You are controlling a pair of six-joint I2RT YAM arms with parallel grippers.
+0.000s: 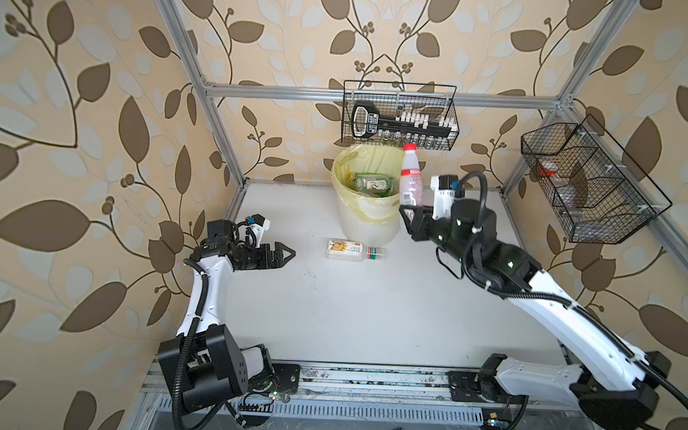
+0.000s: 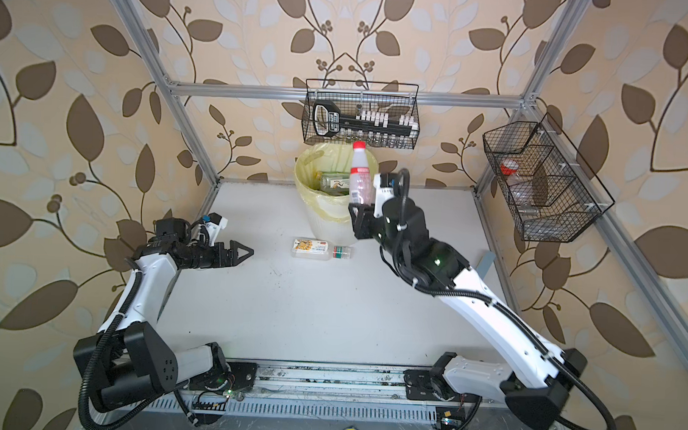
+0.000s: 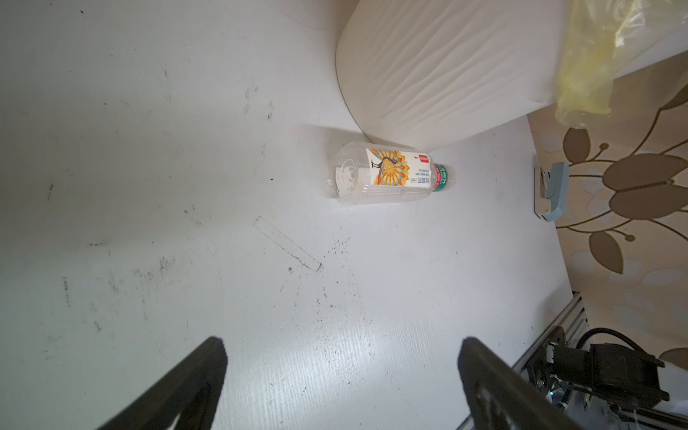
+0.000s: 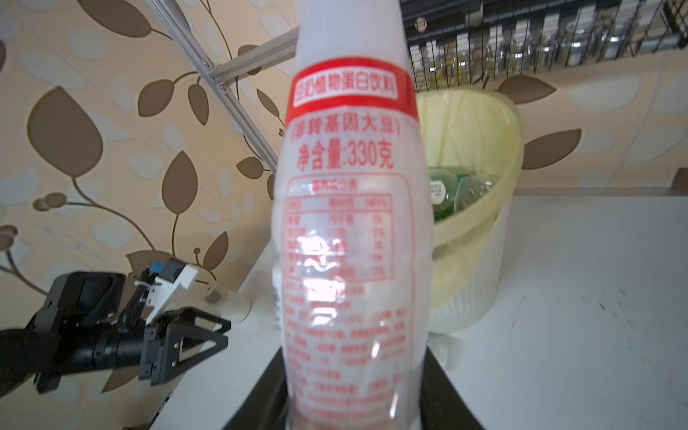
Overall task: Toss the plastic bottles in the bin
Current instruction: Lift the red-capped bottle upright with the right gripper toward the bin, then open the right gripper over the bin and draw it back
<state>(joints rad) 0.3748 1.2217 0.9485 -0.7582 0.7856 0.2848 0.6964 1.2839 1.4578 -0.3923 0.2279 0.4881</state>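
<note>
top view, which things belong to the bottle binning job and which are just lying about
Job: red-capped bottle in the right gripper; peacock-label bottle lying by the bin; bottles inside it.
Just lying about: back wire basket; side wire basket.

1. We find the bin (image 1: pixel 367 224) at the table's (image 1: pixel 370 323) twelve o'clock edge, bottles (image 1: pixel 375 183) inside.
2. One lying bottle (image 1: pixel 345 250) rests on the table at the bin's six o'clock.
3. An upright bottle (image 1: pixel 410 179) stands in the right gripper (image 1: pixel 410 214) at the bin's three o'clock.
4. The left gripper (image 1: pixel 290 254) sits at the lying bottle's nine o'clock, apart.
</note>
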